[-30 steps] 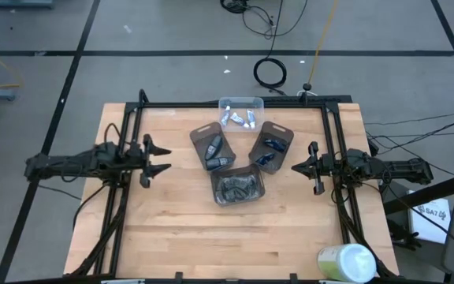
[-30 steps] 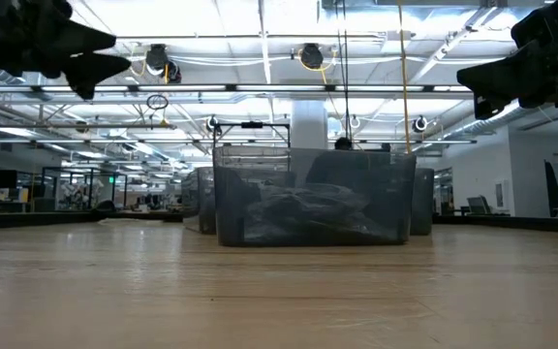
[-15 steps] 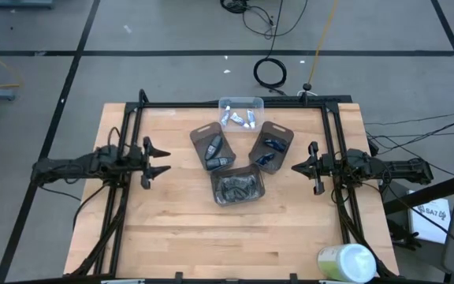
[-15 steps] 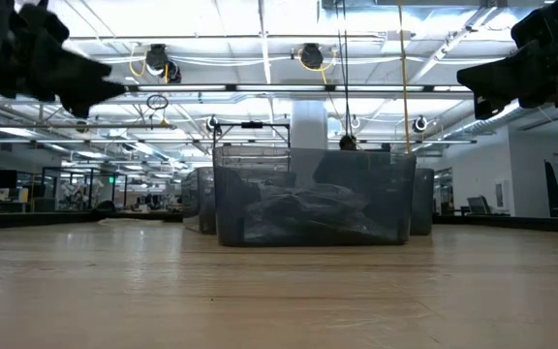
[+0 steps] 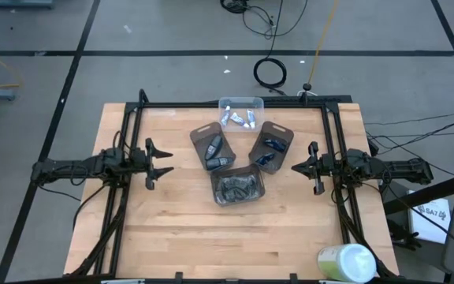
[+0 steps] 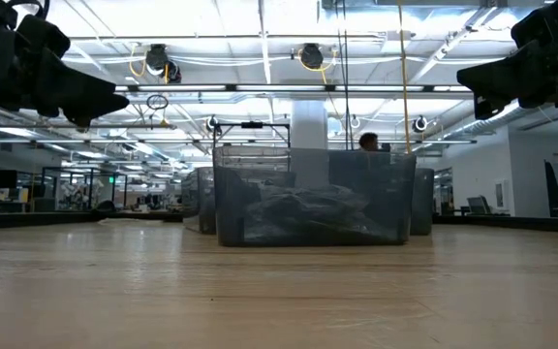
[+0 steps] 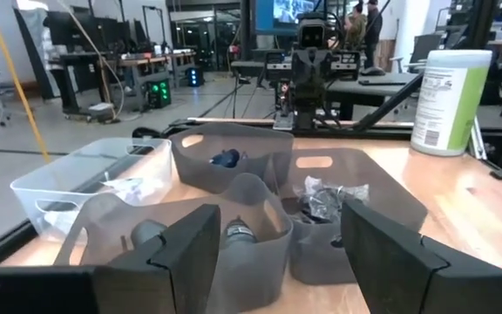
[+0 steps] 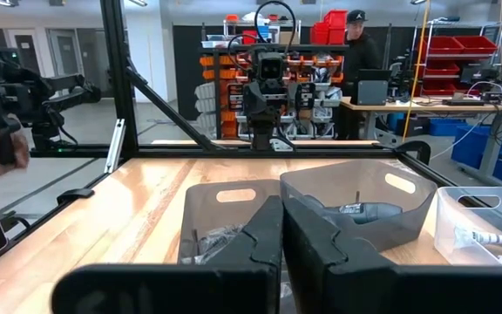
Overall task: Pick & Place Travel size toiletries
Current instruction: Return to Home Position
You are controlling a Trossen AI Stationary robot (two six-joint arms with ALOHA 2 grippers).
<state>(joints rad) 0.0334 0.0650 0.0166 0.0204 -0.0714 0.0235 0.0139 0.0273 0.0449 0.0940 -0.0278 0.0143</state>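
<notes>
1. Pale wood makes up the surface (image 5: 172,237), and in the high view you see four trays grouped just above the middle of the frame.
2. The clear tray (image 5: 240,100) sits uppermost and holds the white tubes (image 5: 239,119). Lower left of it, a smoky-grey tray (image 5: 202,132) holds the grey-blue sticks (image 5: 216,155). Lower right, a second smoky tray (image 5: 280,130) holds the dark-blue bottles (image 5: 270,146). The lowest smoky tray (image 5: 238,202) holds a dark heap that you cannot sort into single items.
3. The left hand (image 5: 169,160) hangs at centre left of that frame, apart from the trays. Your left wrist view shows its two fingers spread wide with nothing between them.
4. The right hand (image 5: 294,166) hangs at centre right, near the second smoky tray but clear of it. From above it reads as one point. The right wrist view shows the two fingers pressed together on nothing.
5. The low view gives you what the overhead cannot: both arms sit in the upper corners of the frame, raised well off the surface. It shows only the lowest smoky tray plainly, in the middle of the frame, with the other trays mostly hidden behind it.
6. The pale-green-and-white container (image 5: 345,263) lies at the lower right of the high view. The left wrist view shows it standing upright.
7. Both wrist views and the low view show people in the room behind.
</notes>
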